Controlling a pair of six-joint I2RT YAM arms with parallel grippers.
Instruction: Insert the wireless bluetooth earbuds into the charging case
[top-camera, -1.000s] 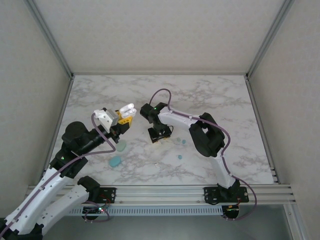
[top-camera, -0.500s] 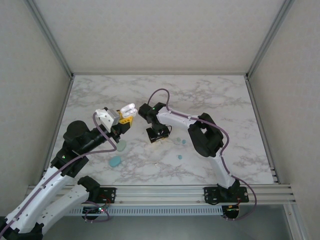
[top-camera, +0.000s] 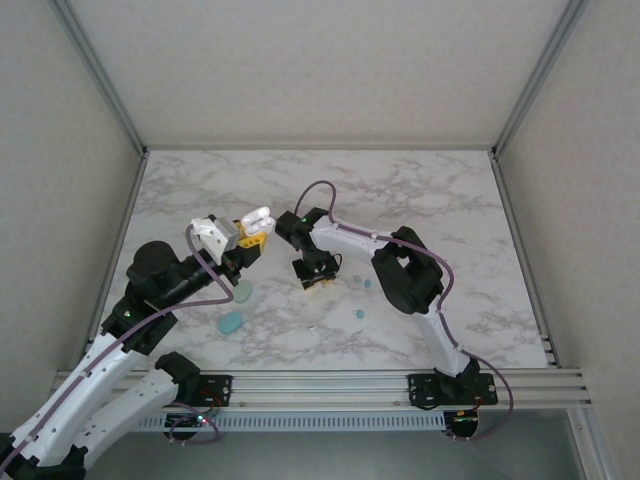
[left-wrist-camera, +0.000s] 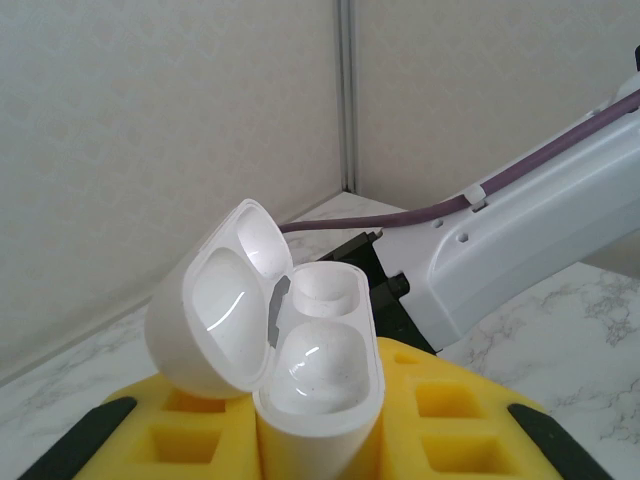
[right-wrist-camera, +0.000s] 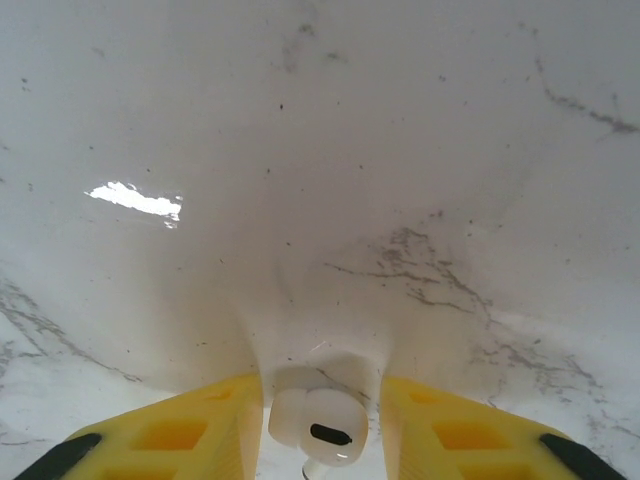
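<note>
The right gripper (right-wrist-camera: 322, 425) stands fingers-down on the white marble-patterned table (right-wrist-camera: 300, 150). Its yellow jaws are narrowly apart, astride a small glossy white earbud (right-wrist-camera: 316, 424). One jaw sits just beside the bud and a sliver of table shows at the other, so I judge it bracketed, not yet clamped.

The bud lies dead centre between the fingertips, its rounded head and dark oval vent facing the wrist camera. Its long axis seems to run back along the fingers toward the wrist. The stem is cut off by the bottom edge, so that is a guess.

The left gripper (left-wrist-camera: 320, 440) is closed on the white hinged plastic charging case (left-wrist-camera: 318, 360), held off the table with its lid flipped open. The case sits to the right gripper's left and slightly farther out. The right arm is plainly the nearer to the bud.

Both wells look empty, though glare makes their depth hard to read.
</note>
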